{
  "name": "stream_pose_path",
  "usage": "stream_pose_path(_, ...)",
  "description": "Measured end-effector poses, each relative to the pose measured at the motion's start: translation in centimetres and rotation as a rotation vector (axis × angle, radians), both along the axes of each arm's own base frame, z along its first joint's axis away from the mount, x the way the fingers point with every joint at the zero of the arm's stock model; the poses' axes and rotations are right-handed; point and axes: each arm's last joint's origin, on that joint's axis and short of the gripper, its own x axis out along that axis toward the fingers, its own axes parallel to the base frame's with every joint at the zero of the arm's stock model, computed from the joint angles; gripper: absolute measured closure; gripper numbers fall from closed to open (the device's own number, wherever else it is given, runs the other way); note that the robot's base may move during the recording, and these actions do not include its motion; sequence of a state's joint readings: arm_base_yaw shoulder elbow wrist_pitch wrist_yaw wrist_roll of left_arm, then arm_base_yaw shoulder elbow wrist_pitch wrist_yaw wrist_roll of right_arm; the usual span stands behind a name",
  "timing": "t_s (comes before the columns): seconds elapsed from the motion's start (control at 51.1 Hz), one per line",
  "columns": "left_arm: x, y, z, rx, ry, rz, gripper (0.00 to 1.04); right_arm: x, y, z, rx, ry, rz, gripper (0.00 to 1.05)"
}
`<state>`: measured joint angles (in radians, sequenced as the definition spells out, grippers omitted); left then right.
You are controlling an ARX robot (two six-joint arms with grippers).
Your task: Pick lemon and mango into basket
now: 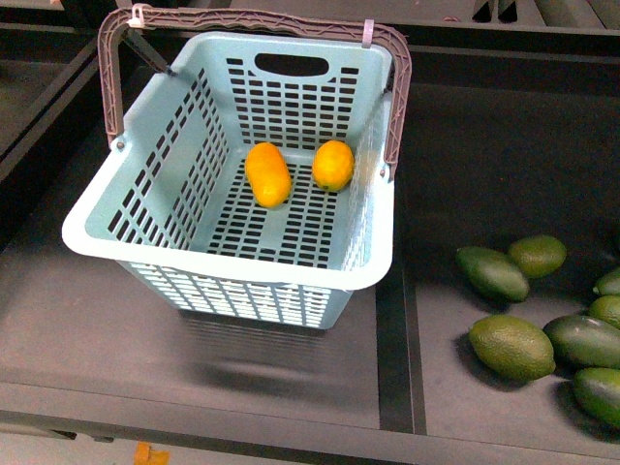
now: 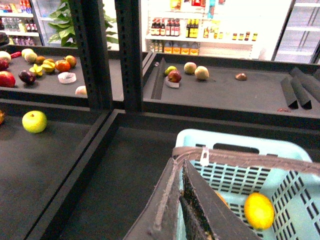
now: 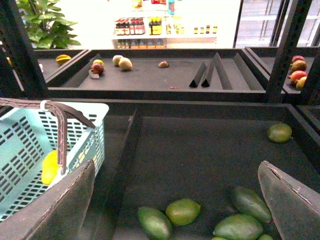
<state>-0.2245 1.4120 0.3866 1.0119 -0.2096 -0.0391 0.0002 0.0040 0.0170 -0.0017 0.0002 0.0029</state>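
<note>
The pale blue-green basket [image 1: 228, 262] stands on the dark shelf, casting a shadow below it. On its slotted bottom lie the elongated mango [image 1: 268, 174] and, to its right, the rounder lemon [image 1: 333, 165]. My left gripper [image 2: 176, 167] is shut on nothing, away from the basket's brownish handle [image 2: 250, 160], with the lemon [image 2: 259, 210] below it and the mango mostly hidden behind a finger. My right gripper [image 3: 176, 167] is open and holds nothing. It is held back in front of the shelf, to the right of the basket [image 3: 20, 145].
Several dark green oval fruits [image 1: 511, 346] lie on the right shelf section. A raised divider [image 1: 392, 320] separates that section from the basket's. Upright shelf posts [image 2: 127, 55] stand behind; a yellow-green apple [image 2: 34, 121] lies on the section beyond them.
</note>
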Motion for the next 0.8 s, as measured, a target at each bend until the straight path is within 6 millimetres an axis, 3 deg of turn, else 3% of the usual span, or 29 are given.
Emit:
stream_pose_path(0.215,-4.9,2.7,-0.9,0.021,-0.005,0.008,1.01,0.0,0.0,0.0,0.000,0.000,0.000,0.09)
stream_pose_path(0.391,-7.5,3.8,-2.3,0.024,0.007,0.010,1.01,0.0,0.0,0.0,0.000,0.000,0.000,0.09)
stream_pose_path(0.509,-8.9,5.0,-2.1,0.024,-0.003,0.016,1.01,0.0,0.0,0.0,0.000,0.000,-0.001,0.09)
stream_pose_path(0.802,-10.8,5.0,-1.9,0.025,-0.009,0.010,1.01,0.0,0.0,0.0,0.000,0.000,0.000,0.09)
